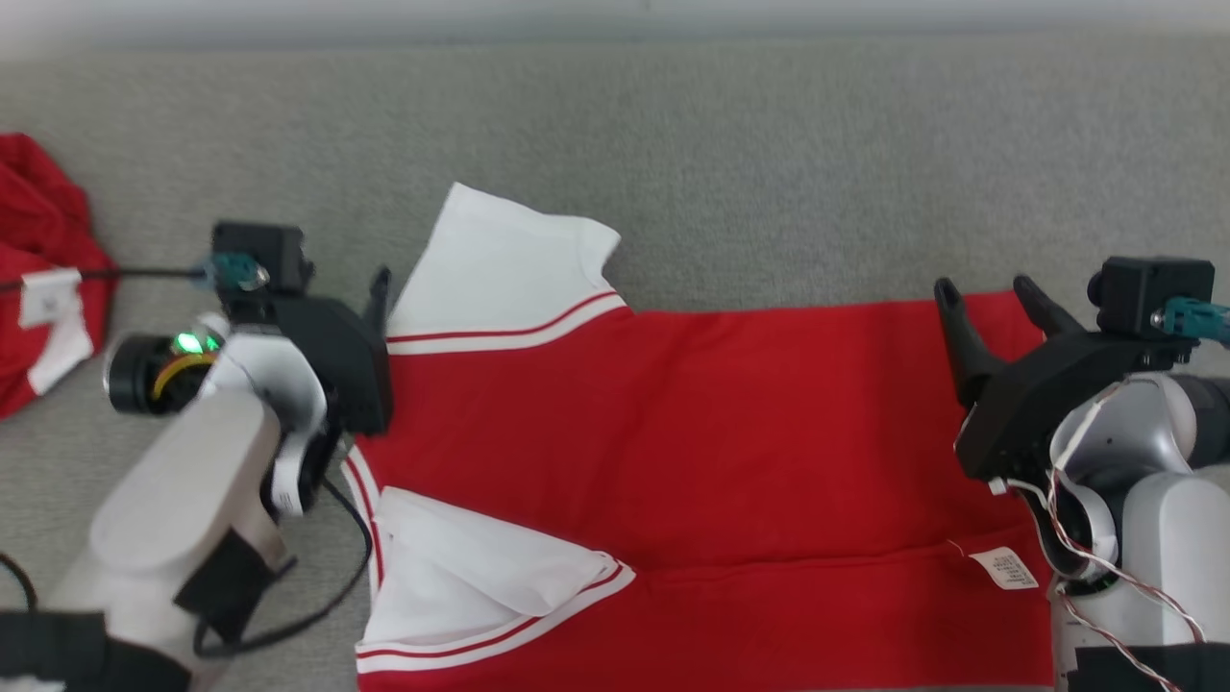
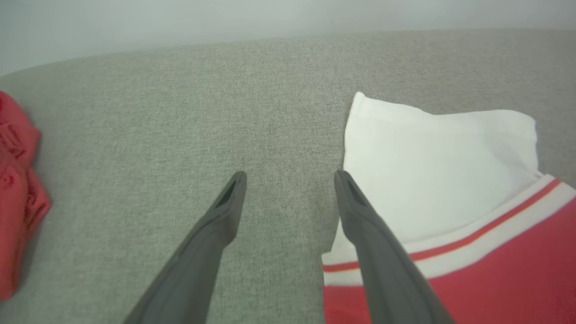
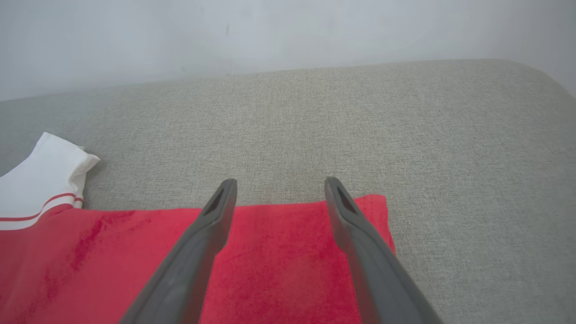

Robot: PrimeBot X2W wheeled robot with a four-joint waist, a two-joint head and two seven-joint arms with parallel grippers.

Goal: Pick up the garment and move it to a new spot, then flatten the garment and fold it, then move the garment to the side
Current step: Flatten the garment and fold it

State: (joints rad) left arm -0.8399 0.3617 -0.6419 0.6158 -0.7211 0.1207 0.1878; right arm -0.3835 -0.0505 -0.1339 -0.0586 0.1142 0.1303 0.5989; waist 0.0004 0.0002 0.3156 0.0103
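The garment [image 1: 692,432] is a red shirt with white, red-striped sleeves, spread flat on the grey cloth surface [image 1: 769,163]. One white sleeve [image 2: 432,171] sticks out at the far left, and another lies folded onto the near left part. My left gripper [image 1: 370,293] is open at the shirt's left edge, its right finger over the sleeve's border [image 2: 290,175]. My right gripper [image 1: 985,288] is open above the far right corner of the red hem [image 3: 279,182]. Neither holds anything.
A second red garment [image 1: 38,259] lies bunched at the far left [image 2: 18,193]. A white label [image 1: 1004,567] shows on the shirt's near right part. A pale wall [image 3: 288,36] runs behind the surface, whose corner rounds off at the right.
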